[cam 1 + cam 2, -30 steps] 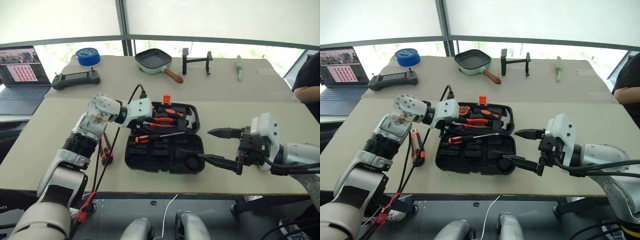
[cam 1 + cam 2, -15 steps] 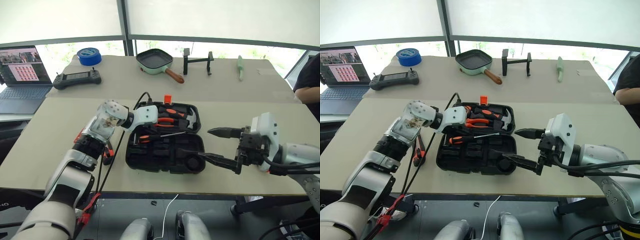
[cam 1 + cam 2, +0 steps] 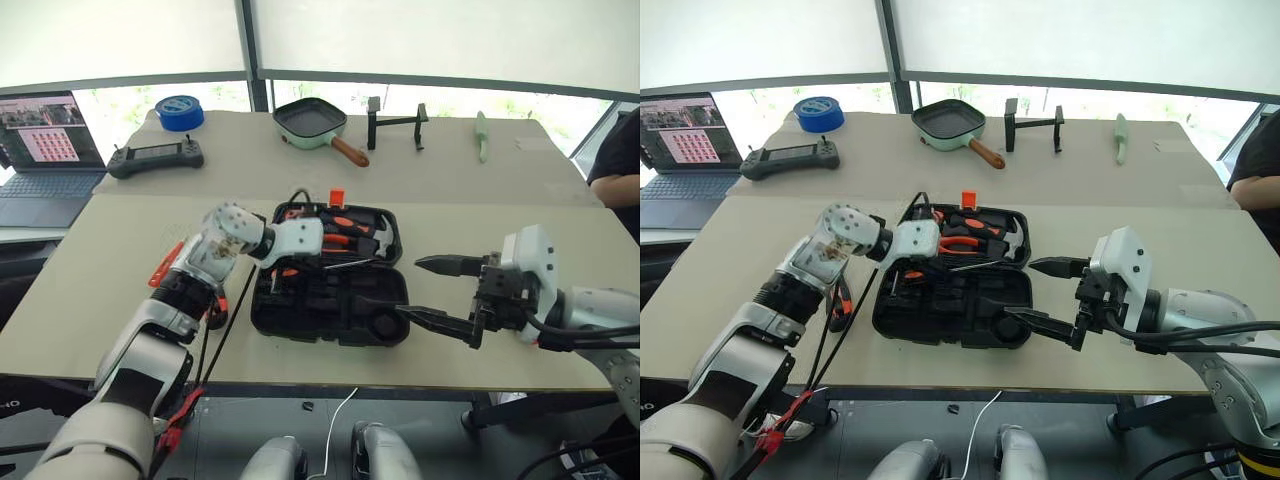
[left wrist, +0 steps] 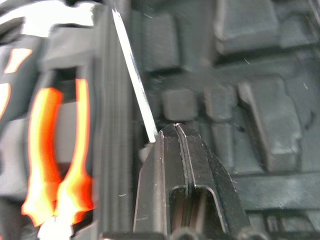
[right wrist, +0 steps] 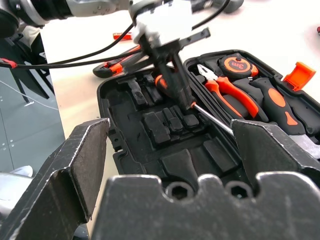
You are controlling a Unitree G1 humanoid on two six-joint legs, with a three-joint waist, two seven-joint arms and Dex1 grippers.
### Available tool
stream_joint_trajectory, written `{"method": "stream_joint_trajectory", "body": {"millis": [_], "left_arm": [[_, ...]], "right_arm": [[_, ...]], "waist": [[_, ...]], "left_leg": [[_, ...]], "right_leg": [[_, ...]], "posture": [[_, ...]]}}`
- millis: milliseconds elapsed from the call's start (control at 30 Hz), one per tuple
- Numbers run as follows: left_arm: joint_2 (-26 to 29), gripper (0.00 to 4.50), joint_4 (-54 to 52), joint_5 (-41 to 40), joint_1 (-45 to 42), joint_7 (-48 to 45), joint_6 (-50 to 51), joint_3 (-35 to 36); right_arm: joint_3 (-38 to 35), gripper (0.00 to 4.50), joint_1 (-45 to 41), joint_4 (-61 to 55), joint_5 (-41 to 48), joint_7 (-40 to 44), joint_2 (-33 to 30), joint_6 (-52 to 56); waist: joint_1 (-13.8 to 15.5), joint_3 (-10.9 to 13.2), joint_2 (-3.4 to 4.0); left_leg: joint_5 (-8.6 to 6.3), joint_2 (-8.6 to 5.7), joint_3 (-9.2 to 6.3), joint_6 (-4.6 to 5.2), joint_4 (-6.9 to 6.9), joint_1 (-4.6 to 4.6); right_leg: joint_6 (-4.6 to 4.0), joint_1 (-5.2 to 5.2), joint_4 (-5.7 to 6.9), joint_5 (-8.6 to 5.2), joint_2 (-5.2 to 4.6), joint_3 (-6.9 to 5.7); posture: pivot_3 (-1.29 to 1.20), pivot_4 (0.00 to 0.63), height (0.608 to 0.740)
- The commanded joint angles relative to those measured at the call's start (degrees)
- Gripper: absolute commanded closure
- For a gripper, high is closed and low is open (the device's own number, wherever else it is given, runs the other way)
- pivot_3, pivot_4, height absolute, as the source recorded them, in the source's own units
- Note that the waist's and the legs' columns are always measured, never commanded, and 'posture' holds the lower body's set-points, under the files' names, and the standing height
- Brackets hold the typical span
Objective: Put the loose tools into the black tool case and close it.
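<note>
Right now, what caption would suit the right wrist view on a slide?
Left end effector shut over a screwdriver in the open black tool case, right end effector open.

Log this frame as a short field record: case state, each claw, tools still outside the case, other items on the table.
case: black tool case open on the table, orange latch at its far edge
in case: orange-handled pliers, screwdriver lying across the near half
left claw: left claw shut, over the case beside the screwdriver's shaft; holds nothing that can be seen
right claw: right claw open, empty, level, right of the case
outside case: utility knife left of the case
far table: blue tape roll, controller, pan
</note>
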Motion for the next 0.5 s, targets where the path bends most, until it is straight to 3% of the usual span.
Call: {"method": "stream_joint_trajectory", "body": {"millis": [33, 133, 300, 467, 500], "left_arm": [[1.27, 4.49, -2.65, -1.07, -0.46, -0.88, 3.94, 1.50], [2.62, 3.81, -3.87, -0.15, 0.73, -1.98, 4.99, 0.56], [3.50, 1.91, -6.12, 1.14, 2.28, -2.89, 7.98, -1.56], [1.46, 1.91, -4.34, 1.64, 1.60, 0.32, 6.60, -1.03], [1.19, 2.17, -4.35, 1.04, 1.30, 0.16, 6.60, -0.50]], "right_arm": [[-1.21, 0.00, 0.26, -1.69, -0.43, -0.22, 0.16, -1.52], [-0.96, 0.00, 0.12, -1.53, -0.73, -0.02, 0.17, -1.73], [-0.79, 0.00, 0.06, -1.50, -1.01, 0.16, 0.30, -1.87], [-0.71, 0.00, 0.20, -1.69, -1.19, -0.02, 0.54, -1.96], [-0.74, 0.00, 0.37, -1.76, -1.27, -0.03, 0.56, -2.00]], "waist": [[-0.10, 0.00, 0.00], [-0.20, 0.00, 0.00], [-0.32, 0.00, 0.00], [0.06, 0.00, 0.00], [0.08, 0.00, 0.00]], "left_leg": [[0.00, 0.00, 0.00, 0.00, 0.00, 0.00], [0.00, 0.00, 0.01, 0.00, 0.00, 0.00], [0.00, 0.00, 0.00, 0.00, 0.00, 0.00], [0.00, -0.02, -0.01, 0.00, 0.01, -0.01], [0.00, -0.01, -0.01, 0.00, 0.01, -0.01]], "right_leg": [[0.00, 0.00, 0.00, 0.00, 0.00, 0.00], [0.00, 0.00, 0.00, 0.00, 0.01, 0.00], [0.00, -0.01, 0.01, 0.00, 0.02, 0.01], [0.01, 0.00, -0.01, 0.00, 0.01, 0.01], [0.01, 0.00, -0.01, 0.00, 0.01, 0.01]], "posture": [[0.00, 0.150, 0.740], [0.00, 0.150, 0.740], [0.00, 0.150, 0.740], [0.00, 0.150, 0.740], [0.00, 0.150, 0.740]]}}
